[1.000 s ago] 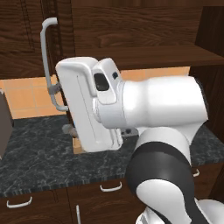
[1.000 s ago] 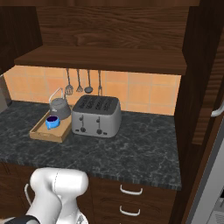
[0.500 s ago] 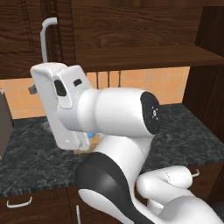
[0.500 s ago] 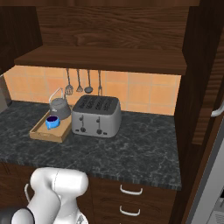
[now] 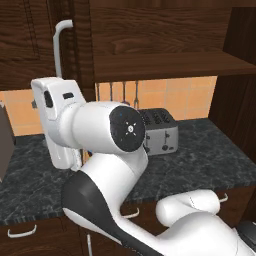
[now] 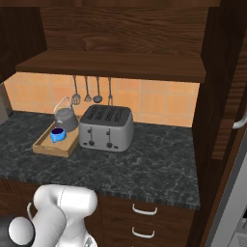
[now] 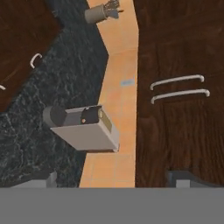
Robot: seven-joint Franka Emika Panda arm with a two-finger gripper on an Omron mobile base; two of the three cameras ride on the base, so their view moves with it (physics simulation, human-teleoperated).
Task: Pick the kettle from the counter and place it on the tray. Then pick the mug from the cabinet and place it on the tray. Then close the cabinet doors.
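Note:
The light wooden tray [image 6: 44, 146] lies on the dark marbled counter [image 6: 144, 164], left of the toaster. The grey kettle [image 6: 65, 119] and the blue mug [image 6: 57, 135] both stand on it. Above them the cabinet [image 6: 111, 65] is open and its shelf is bare. Its right door [image 6: 230, 91] hangs swung out at the right, and the left door's bar handle [image 5: 59, 47] shows beside my hand. My gripper [image 7: 116, 179] is open with nothing between its fingertips [image 7: 43, 179]. The hand is raised at the left, level with that handle, turned away from the tray.
A silver toaster [image 6: 106, 128] stands mid-counter, with utensils [image 6: 87, 89] hanging on the tiled wall behind. The hand view faces a grey appliance [image 7: 83, 127], a utensil holder [image 7: 99, 13] and closed wooden doors with two bar handles [image 7: 177, 87]. Drawers [image 6: 144, 210] sit below the counter.
The arm has swung left: the hand moved from the middle of the left base view to its left side, uncovering the toaster. The gripper stayed open. Tray, kettle and mug are unmoved.

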